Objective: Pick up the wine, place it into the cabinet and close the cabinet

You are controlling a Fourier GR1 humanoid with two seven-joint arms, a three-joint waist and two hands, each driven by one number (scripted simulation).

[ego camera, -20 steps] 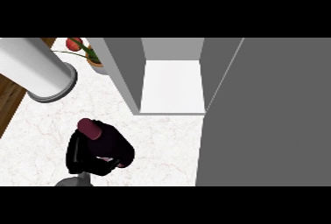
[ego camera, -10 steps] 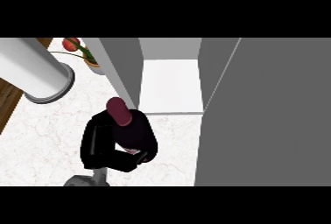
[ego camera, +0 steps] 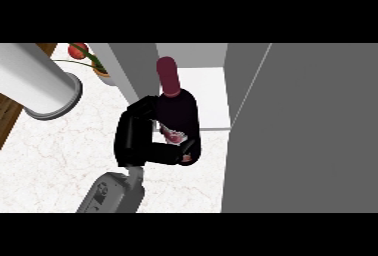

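Curling round the lower body of the wine bottle [ego camera: 177, 107], the left robot hand [ego camera: 136, 142] grips it. Its black fingers wrap the dark glass from the left and close across the base. A patch of the label [ego camera: 173, 136], white with red marks, shows between the fingers. The grey forearm [ego camera: 111, 192] comes up from the lower edge, left of centre, to meet the robot hand.

The bottle is held in the grasp with its dark red neck [ego camera: 168, 75] pointing toward the top of the view. The neck shows against the opening of the cabinet [ego camera: 210, 95], whose white inner floor lies just right of the bottle. The body of the bottle sits at that floor's front edge. How far inside the bottle is cannot be told from this angle. A grey cabinet wall [ego camera: 136, 70] stands just left of the neck.

The open cabinet door [ego camera: 310, 130] fills the right side as a broad grey panel, just beside the bottle and the robot hand.

Below and to the left spreads the white marbled worktop [ego camera: 59, 160]. A large pale cylinder [ego camera: 37, 80] stands on it at the upper left, well apart from the robot hand. Behind it, near the cabinet wall, a red flower [ego camera: 80, 50] rises from a small pot [ego camera: 103, 75]. A brown wooden strip [ego camera: 7, 115] borders the worktop at the left edge.
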